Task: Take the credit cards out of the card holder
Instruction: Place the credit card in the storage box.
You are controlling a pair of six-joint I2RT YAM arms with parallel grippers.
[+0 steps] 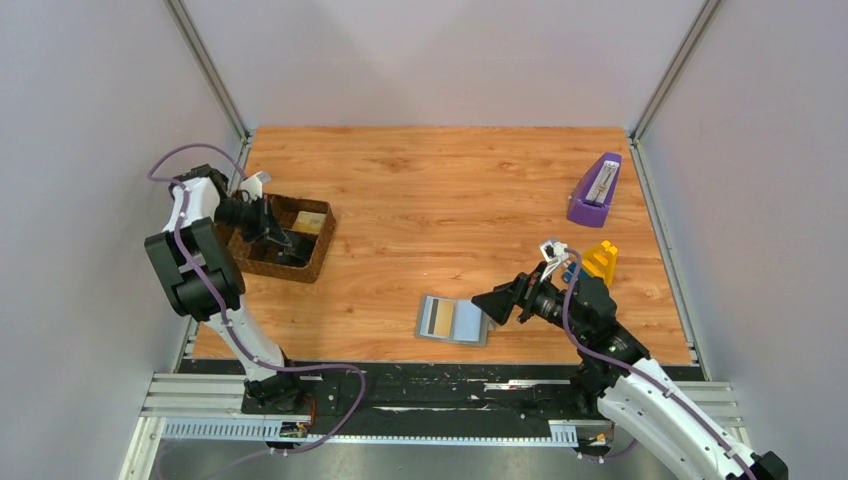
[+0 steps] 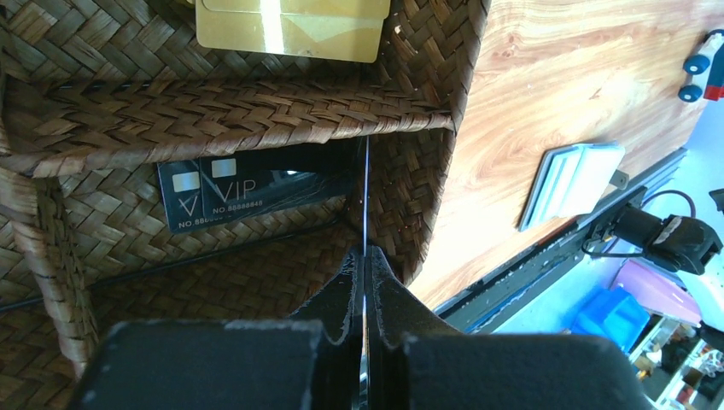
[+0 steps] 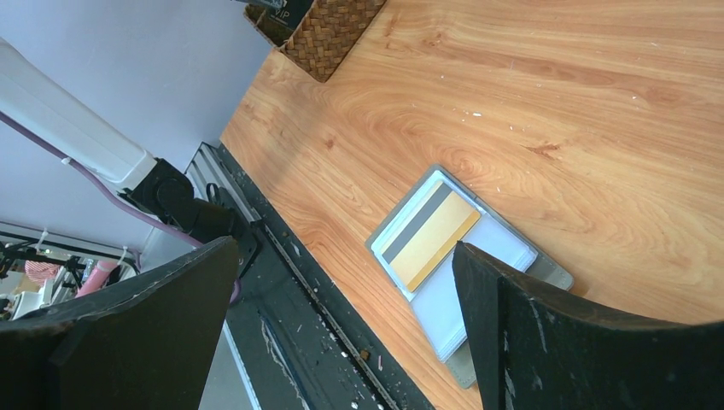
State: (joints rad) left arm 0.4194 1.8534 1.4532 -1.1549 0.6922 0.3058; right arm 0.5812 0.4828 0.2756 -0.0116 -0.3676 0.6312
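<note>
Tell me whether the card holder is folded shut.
No, the card holder lies open, a gold card with a grey stripe over one panel.

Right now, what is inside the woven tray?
One compartment holds a gold card; the next, two black VIP cards, with a thin card edge-on in the jaws of the left gripper. Anything beneath them is covered.

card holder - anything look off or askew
Nothing damaged. The card holder lies open, slightly skewed to the near edge of the table, with one gold card, grey-striped, lying on one panel.
</note>
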